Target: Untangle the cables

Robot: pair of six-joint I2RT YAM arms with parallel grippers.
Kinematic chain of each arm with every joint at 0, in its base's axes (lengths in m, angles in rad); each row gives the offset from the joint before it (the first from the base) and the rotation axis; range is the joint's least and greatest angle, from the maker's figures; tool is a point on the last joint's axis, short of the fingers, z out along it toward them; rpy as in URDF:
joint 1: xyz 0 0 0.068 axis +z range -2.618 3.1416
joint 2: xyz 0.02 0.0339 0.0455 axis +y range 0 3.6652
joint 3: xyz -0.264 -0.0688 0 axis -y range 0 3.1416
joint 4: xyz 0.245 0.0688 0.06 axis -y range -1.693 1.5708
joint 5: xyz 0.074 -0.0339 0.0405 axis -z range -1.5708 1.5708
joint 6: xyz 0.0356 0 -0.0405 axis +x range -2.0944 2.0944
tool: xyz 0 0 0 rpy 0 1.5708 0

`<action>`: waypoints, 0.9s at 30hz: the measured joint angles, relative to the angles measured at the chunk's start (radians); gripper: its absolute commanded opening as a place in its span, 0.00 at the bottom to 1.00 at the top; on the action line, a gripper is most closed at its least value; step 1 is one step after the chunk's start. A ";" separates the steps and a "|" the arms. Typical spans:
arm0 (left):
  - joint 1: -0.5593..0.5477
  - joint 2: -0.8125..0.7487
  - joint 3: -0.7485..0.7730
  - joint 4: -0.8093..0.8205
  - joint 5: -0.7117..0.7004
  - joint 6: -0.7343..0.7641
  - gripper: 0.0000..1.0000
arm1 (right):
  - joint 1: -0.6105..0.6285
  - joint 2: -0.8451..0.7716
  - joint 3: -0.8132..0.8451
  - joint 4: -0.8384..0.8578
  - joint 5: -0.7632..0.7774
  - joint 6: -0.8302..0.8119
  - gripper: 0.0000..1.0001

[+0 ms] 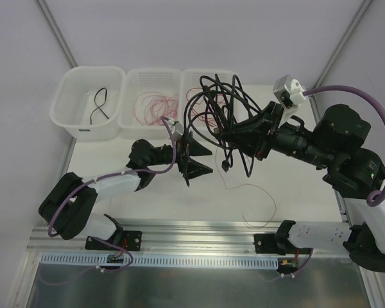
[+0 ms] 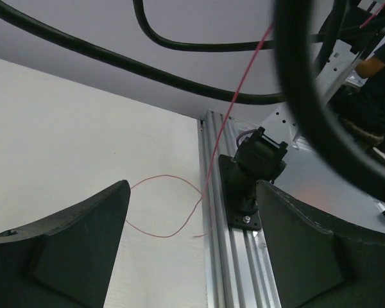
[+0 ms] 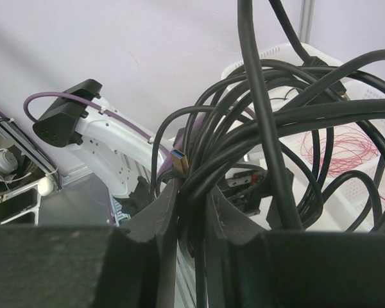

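White surface (image 1: 147, 192), three white plastic bins (image 1: 151, 125) along far edge. Tangled bundle of black cables (image 1: 221, 106) hangs above surface, pinched between right fingers (image 1: 236, 136), which are nearly closed on it. Thin red wire (image 2: 163, 176) trails from bundle onto surface. Left fingers (image 1: 202, 154) spread wide, nothing between, just beside bundle.

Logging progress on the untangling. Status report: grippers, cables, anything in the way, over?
Right gripper shut on black cables, held up over table. Left gripper open, empty, alongside. Red wire trails down to table; tangle not undone.
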 measured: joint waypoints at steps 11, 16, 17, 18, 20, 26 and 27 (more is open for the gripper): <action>-0.072 0.161 0.080 0.030 0.000 -0.128 0.64 | 0.000 -0.002 -0.041 0.073 -0.007 0.018 0.01; -0.078 0.161 0.086 0.041 -0.006 -0.150 0.13 | 0.000 -0.008 -0.062 0.086 -0.007 0.019 0.01; -0.078 0.161 0.086 0.043 -0.007 -0.153 0.09 | 0.000 -0.010 -0.067 0.087 -0.007 0.019 0.01; -0.078 0.161 0.086 0.047 -0.010 -0.155 0.04 | 0.000 -0.011 -0.071 0.087 -0.006 0.019 0.01; -0.078 0.161 0.086 0.050 -0.013 -0.157 0.00 | 0.000 -0.013 -0.074 0.088 -0.006 0.019 0.01; -0.076 0.158 0.060 0.059 -0.053 -0.152 0.00 | 0.000 -0.039 -0.089 0.079 0.021 0.013 0.01; -0.072 0.154 0.039 0.059 -0.069 -0.148 0.00 | 0.000 -0.050 -0.089 0.070 0.040 0.006 0.01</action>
